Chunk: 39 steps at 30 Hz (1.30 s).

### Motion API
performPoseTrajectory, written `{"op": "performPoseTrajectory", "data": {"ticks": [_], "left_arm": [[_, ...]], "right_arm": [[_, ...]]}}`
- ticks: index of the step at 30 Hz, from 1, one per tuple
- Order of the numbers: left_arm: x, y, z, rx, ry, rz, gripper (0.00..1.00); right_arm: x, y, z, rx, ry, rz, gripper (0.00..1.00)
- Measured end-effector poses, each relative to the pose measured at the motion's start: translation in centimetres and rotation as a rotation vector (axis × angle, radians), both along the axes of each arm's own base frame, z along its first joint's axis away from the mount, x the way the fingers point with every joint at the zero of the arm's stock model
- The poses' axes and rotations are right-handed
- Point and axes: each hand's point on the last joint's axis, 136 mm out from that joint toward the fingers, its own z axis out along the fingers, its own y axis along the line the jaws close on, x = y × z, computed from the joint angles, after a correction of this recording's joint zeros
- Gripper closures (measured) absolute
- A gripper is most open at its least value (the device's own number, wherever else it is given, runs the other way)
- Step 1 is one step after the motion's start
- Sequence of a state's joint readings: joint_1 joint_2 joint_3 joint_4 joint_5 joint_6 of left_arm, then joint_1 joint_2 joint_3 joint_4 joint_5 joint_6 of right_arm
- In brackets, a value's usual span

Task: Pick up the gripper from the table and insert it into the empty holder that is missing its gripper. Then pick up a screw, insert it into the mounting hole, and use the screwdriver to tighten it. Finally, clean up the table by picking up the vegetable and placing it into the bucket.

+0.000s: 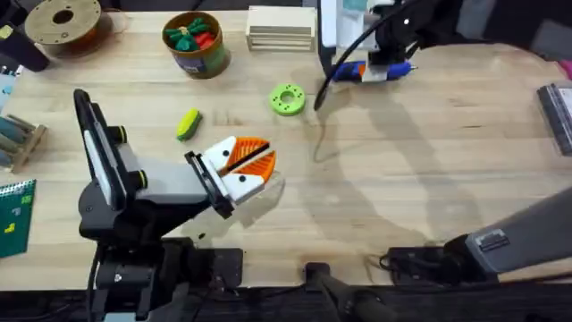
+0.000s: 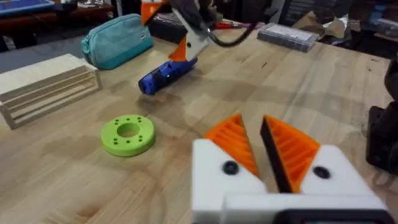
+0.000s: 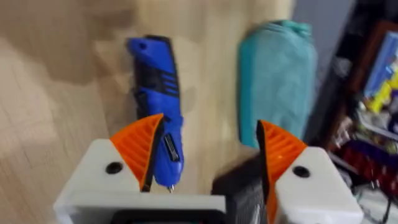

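The right hand point(image 3: 205, 158) hangs spread wide over the screwdriver point(image 3: 158, 118), which lies near the tabletop's point(image 1: 429, 179) far edge. The left hand point(image 1: 255, 161), fingers narrowly parted and empty, sits mid-tabletop, near the vegetable point(image 1: 188, 123). The bucket point(image 1: 197, 55) stands by the far edge.

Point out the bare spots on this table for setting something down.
Bare wood spreads across the right half of the table, between the green disc and the grey box. Another patch lies between the yellow vegetable and the bucket. It is crowded around the screwdriver, under the right end effector.
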<state>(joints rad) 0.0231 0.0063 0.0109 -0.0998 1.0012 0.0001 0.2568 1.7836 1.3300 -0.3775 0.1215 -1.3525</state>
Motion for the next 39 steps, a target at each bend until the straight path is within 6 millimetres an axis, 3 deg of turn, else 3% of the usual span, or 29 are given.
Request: {"op": "performPoseTrajectory", "data": {"ticks": [6, 7, 11, 15, 16, 23, 25, 26, 31, 35, 39], "left_arm": [[0.0, 0.0, 0.0, 0.000, 0.001, 0.001, 0.486], [0.0, 0.0, 0.0, 0.000, 0.000, 0.002, 0.266], [0.0, 0.0, 0.0, -0.001, 0.001, 0.002, 0.069], [0.0, 0.0, 0.0, 0.000, 0.000, 0.002, 0.055], [0.0, 0.0, 0.0, 0.000, 0.000, 0.002, 0.055], [0.1, 0.0, 0.0, 0.000, -0.001, 0.003, 0.053], [0.1, 0.0, 0.0, 0.000, -0.001, 0.005, 0.052], [0.3, 0.2, 0.1, -0.008, 0.008, 0.018, 0.050], [0.9, 0.7, 0.2, -0.039, 0.060, 0.070, 0.049], [1.5, 1.6, 0.9, -0.043, 0.106, 0.158, 0.048], [1.7, 2.9, 2.8, -0.038, 0.132, 0.264, 0.048]], "right_arm": [[-0.9, 1.4, 5.1, 0.098, -0.106, -0.113, 0.174], [-1.8, 2.3, 7.7, 0.177, -0.145, -0.164, 0.151], [-3.3, 3.2, 11.4, 0.308, -0.199, -0.227, 0.089], [-5.0, 2.9, 14.4, 0.439, -0.227, -0.318, 0.059], [-6.4, 2.3, 15.5, 0.511, -0.213, -0.390, 0.042], [-9.8, 0.9, 16.7, 0.629, -0.162, -0.533, 0.012], [-10.6, 0.6, 17.6, 0.664, -0.171, -0.553, 0.011], [-11.6, 0.2, 19.4, 0.720, -0.206, -0.561, 0.012], [-13.0, -0.3, 21.8, 0.782, -0.257, -0.557, 0.012], [-13.4, -0.5, 22.4, 0.799, -0.272, -0.554, 0.012], [-13.4, -0.5, 22.5, 0.803, -0.272, -0.557, 0.012]]}}
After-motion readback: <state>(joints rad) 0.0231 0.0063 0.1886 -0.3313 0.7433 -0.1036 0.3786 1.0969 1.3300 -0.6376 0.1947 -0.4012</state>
